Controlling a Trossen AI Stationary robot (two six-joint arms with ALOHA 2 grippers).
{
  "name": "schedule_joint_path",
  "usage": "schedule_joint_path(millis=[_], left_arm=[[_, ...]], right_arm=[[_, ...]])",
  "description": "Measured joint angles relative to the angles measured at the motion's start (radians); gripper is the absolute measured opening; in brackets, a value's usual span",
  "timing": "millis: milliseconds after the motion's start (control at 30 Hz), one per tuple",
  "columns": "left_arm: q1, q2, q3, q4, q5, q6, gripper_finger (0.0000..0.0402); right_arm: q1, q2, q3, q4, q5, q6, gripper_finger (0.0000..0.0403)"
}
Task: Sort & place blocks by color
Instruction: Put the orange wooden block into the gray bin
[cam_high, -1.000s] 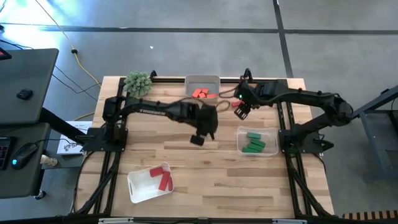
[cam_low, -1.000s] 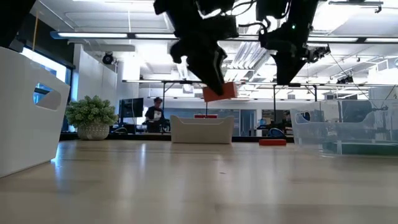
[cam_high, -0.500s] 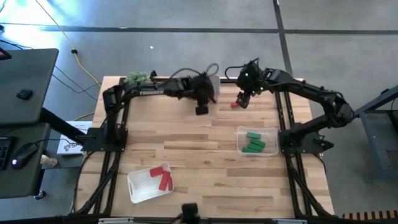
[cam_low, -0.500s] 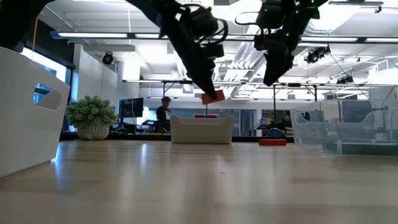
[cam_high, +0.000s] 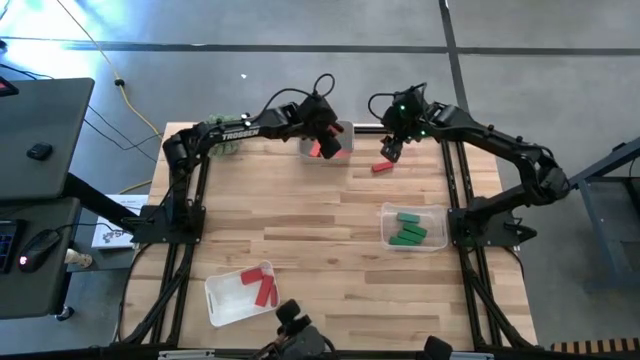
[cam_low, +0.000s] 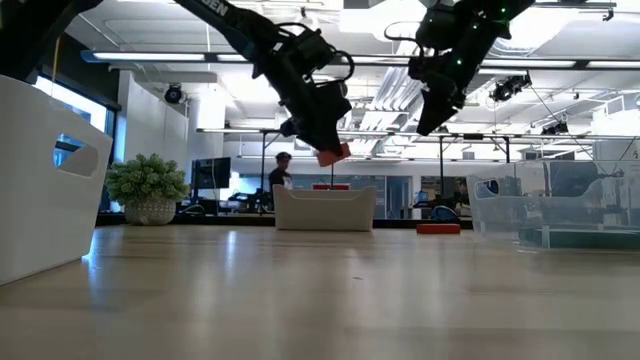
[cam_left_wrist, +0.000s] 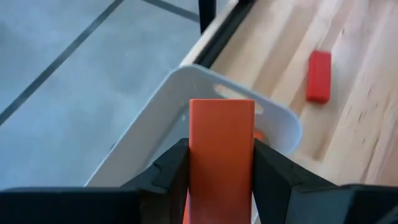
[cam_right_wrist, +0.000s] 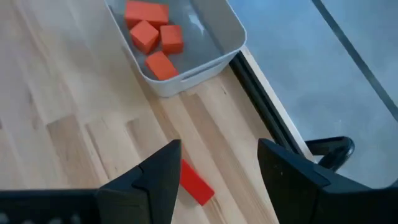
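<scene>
**Orange block carried to the far tray; red block awaited by the right arm**

The left end effector is pinching an orange-coral block between its fingers. Over the last second this block has been carried from mid-surface to the far edge, and it is now held above the white tray where the other orange-coral blocks already lie. By that, the step in hand is judged to be nearly done: only the release into the tray remains.

The right end effector is spread, with nothing between its fingers. It has been swung toward the far edge in the same interval and is now poised over a lone red block lying on the wooden surface, just beside the white tray. This block is judged to be the next pick, bound for the near-left tray where red blocks lie. Green blocks are already gathered in the clear tray at the right.

The left wrist view shows the grip on the held block, which the high view leaves unclear. The right wrist view shows four orange-coral blocks inside the tray; in the low view the tray wall hides them. The low view shows the held block well above the tray rim.
</scene>
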Motion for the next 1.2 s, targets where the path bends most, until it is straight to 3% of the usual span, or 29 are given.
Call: schedule_joint_path(millis=[233,400,833,1200], left_arm=[[-0.011,0.020,0.002,0.044,0.029,-0.061,0.0118],[-0.010,0.050,0.000,0.055,0.028,-0.082,0.0118],[0.027,0.067,0.000,0.079,0.018,-0.099,0.0120],[0.027,0.067,0.000,0.073,0.019,-0.096,0.0175]], right_arm=[[-0.013,0.028,0.000,0.000,-0.098,-0.052,0.0201],[-0.012,0.081,0.000,-0.024,-0.101,-0.055,0.0201],[-0.013,0.219,0.000,-0.093,-0.101,-0.266,0.0201],[-0.010,0.303,0.000,-0.113,-0.023,-0.313,0.0202]])
